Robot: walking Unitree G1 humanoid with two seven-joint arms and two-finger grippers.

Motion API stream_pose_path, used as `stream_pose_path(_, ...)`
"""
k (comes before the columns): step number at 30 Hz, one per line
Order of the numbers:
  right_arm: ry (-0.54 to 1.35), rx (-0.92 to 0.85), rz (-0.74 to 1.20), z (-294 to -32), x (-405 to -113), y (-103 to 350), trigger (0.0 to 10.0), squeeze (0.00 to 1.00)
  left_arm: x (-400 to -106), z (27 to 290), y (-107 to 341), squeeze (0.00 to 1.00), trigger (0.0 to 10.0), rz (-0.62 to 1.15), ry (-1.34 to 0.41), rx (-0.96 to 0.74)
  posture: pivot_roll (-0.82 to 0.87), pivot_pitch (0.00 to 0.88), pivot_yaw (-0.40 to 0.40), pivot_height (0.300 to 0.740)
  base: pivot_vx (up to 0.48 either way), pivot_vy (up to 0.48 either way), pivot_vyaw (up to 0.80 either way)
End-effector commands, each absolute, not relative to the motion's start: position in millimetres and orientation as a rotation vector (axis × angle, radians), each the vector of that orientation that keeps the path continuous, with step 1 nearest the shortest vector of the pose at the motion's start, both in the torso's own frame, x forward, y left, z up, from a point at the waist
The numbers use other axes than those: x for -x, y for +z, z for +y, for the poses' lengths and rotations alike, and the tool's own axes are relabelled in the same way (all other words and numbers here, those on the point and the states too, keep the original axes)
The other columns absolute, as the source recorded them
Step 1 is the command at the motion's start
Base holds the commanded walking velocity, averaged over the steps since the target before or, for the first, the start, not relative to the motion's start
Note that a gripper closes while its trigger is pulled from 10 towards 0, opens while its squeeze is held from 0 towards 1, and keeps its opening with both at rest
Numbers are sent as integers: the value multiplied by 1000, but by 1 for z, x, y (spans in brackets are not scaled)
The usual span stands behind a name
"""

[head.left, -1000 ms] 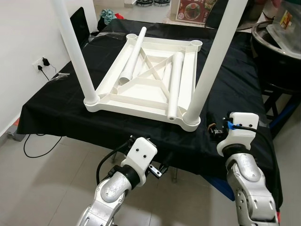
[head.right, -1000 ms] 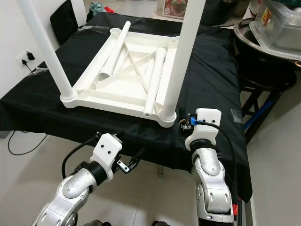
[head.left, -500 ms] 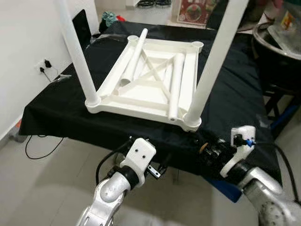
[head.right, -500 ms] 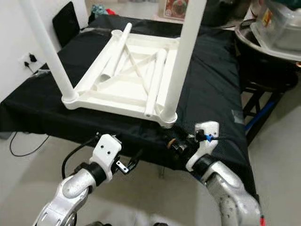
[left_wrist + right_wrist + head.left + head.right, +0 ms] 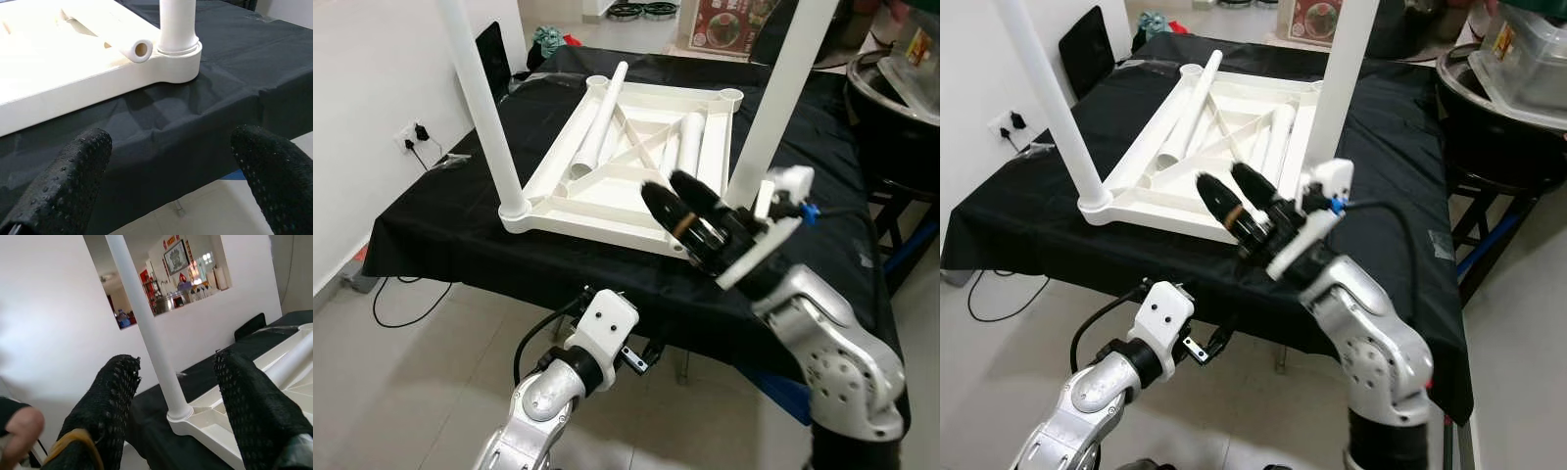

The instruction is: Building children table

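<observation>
The white children's tabletop (image 5: 587,223) lies upside down on a table draped in black cloth (image 5: 440,225). Two white legs stand upright in its near corners, one on the left (image 5: 484,117) and one on the right (image 5: 783,98). Two loose legs (image 5: 602,117) (image 5: 690,147) lie on the underside. My right gripper (image 5: 668,186) is raised over the tabletop's near edge, just left of the near right leg, open and holding nothing. My left gripper (image 5: 171,139) hangs open below the cloth's front edge, facing the near right corner (image 5: 176,63).
A big dark pot (image 5: 891,108) on a stand sits right of the table, with a plastic container (image 5: 1518,59) on top. A wall socket with a cable (image 5: 416,132) is at the left. Tiled floor (image 5: 421,392) lies in front.
My right arm has risen from the table's front right edge and swung left and up, so its open gripper now hovers over the tabletop's near edge. The left arm has stayed put.
</observation>
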State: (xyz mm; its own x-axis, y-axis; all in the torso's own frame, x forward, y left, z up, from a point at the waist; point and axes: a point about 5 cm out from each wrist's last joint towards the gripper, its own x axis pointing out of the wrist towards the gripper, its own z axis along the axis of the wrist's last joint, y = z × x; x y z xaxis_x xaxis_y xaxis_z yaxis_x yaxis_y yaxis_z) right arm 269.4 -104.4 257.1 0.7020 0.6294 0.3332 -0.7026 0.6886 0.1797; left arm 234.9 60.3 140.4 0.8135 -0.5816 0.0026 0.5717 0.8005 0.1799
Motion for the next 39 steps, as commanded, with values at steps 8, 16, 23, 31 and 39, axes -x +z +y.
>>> stream_pose_path(8, 469, -210, -203, -113, -299, 252, 10000, 0, -234, 60, 136, 0, 10000, -45, -625, -172, 103, 102, -23, 740, 0, 0, 0)
stream_pose_path(16, 152, -150, -174, -148, -323, 246, 10000, 0, -234, 59, 137, 0, 10000, -50, -624, -172, 105, 116, -26, 740, 0, 0, 0)
stream_pose_path(23, -10, -87, -161, -182, -336, 243, 10000, 0, -234, 59, 138, 0, 10000, -53, -624, -173, 105, 120, -26, 740, 0, 0, 0)
stream_pose_path(31, -341, 0, -151, -286, -350, 249, 10000, 0, -234, 58, 139, 0, 10000, -59, -623, -174, 107, 128, -30, 740, 0, 0, 0)
stream_pose_path(39, -232, -30, -221, -297, -360, 265, 10000, 0, -234, 59, 139, 0, 10000, -57, -623, -176, 105, 130, -25, 740, 0, 0, 0)
